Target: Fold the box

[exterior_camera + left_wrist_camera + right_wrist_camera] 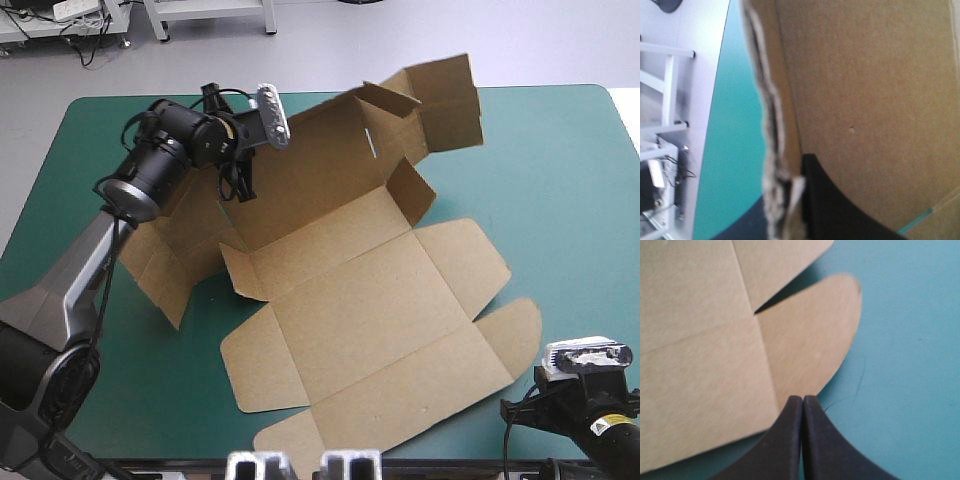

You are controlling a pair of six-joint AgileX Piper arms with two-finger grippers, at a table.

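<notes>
Left wrist view: left end effector point(792, 177) half behind the box point(865, 100).

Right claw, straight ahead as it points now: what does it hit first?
The rounded flap of the box. The shut right claw points straight at the flap's near edge. Height is unclear, so it might skim over the board rather than hit it.
</notes>
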